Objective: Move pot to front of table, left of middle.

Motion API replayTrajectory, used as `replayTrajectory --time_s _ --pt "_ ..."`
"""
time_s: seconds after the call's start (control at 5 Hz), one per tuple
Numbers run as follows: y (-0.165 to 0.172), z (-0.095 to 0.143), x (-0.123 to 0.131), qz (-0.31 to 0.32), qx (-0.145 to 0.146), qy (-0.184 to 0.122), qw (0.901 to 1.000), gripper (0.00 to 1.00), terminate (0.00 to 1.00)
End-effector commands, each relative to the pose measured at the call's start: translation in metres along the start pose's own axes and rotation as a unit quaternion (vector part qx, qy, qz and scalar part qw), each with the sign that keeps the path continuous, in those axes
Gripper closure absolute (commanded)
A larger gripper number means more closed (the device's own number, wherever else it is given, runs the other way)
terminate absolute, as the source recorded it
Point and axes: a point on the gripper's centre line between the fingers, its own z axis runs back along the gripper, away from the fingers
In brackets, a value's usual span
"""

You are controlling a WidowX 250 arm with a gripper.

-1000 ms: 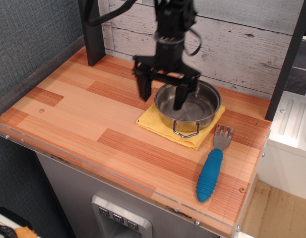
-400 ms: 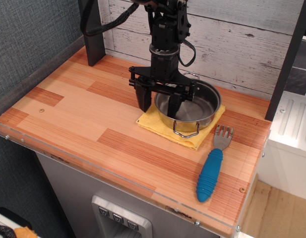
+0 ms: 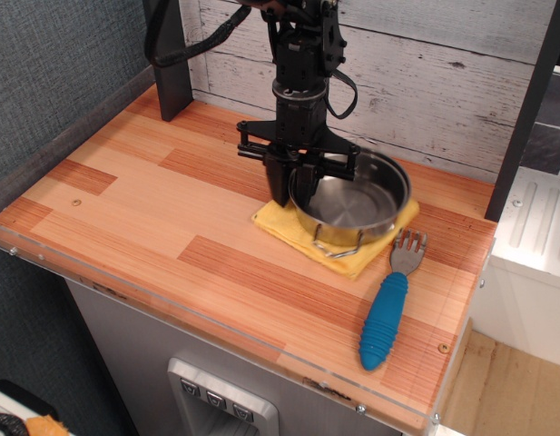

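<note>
**A mock kitchen counter in a robot test rig**

The place looked like a staged kitchen corner rather than a lived-in home. A small wooden table (image 3: 143, 213) of light and reddish plank patches carried a clear plastic strip along its near edge and sat on a grey base. Behind it ran a backdrop of whitewashed boards (image 3: 443, 64), with a grey textured panel (image 3: 53, 64) on the left. Kitchenware lay on top: a steel pot (image 3: 350, 202) on a yellow cloth (image 3: 278, 223) and a blue-handled fork (image 3: 388, 304) at the right. A black robot arm (image 3: 299, 73) reached down from the far side.
</note>
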Motion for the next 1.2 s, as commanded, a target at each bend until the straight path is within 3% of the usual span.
replayTrajectory --time_s 0.0,0.4,0.6,1.0 --pt "0.005 0.034 0.001 0.012 -0.024 -0.048 0.9985 1.00 0.00" --pt "0.006 0.063 -0.005 0.044 -0.038 -0.093 0.9940 1.00 0.00" --pt "0.011 0.074 -0.021 0.133 -0.024 -0.105 0.9852 1.00 0.00" --pt "0.031 0.061 -0.066 0.280 0.002 -0.087 0.9561 1.00 0.00"
